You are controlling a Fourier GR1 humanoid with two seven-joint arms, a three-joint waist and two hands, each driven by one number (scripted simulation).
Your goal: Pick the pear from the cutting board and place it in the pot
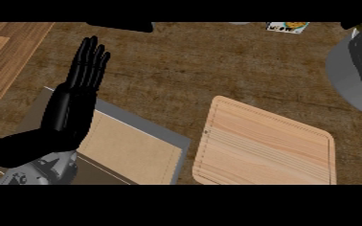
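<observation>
A steep downward view of a dark brown wood-grain table.

At the far left edge, a strip of lighter wood runs along the table's top-left corner.

Just right of it, the left hand rises from the lower left on a black forearm. It is black, held flat and released, fingers straight and together, pointing toward the top of the view. It grasps nothing. The hand rests over the left end of a grey tray, which lies at an angle in the lower left. Inside the tray sits a tan mat with a thin stitched line near its border.

Right of the tray, and apart from it, lies the board, a pale wooden rectangle with rounded corners and a groove running just inside its rim. It is tilted slightly and reaches the lower edge of the view. Its top is bare; the pear is not on it and shows nowhere in view.

Along the top edge, a dark shape sits left of centre, and a small printed card lies toward the right.

At the far right edge, the grey curved side of the pot comes partly into view, well apart from the board. Its inside cannot be seen.

The right hand is only just in view at the top right corner.
</observation>
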